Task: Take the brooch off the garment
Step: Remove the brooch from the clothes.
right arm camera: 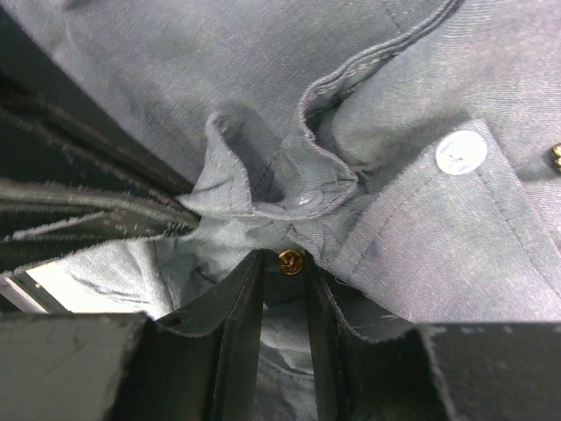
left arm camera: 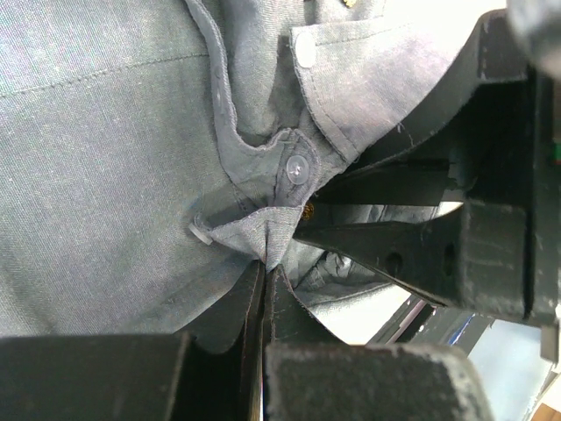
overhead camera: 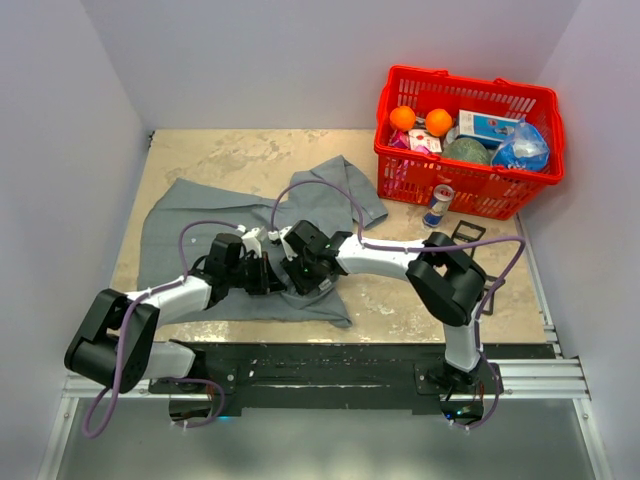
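Observation:
The grey shirt (overhead camera: 200,235) lies spread on the table. My two grippers meet over its button placket. My left gripper (left arm camera: 266,266), also in the top view (overhead camera: 270,272), is shut on a pinched fold of the shirt cloth (left arm camera: 131,132) beside a white button (left arm camera: 298,168). My right gripper (right arm camera: 285,267), in the top view (overhead camera: 298,270), has its tips part open around a small round gold brooch (right arm camera: 290,260) that sits in the bunched cloth (right arm camera: 421,254). The brooch shows as a gold speck in the left wrist view (left arm camera: 308,209).
A red basket (overhead camera: 395,160) with oranges, a box and bags stands at the back right. A drink can (overhead camera: 436,205) and a black frame (overhead camera: 466,232) lie in front of it. A second small gold stud (right arm camera: 555,156) sits on the shirt near a white button (right arm camera: 461,153).

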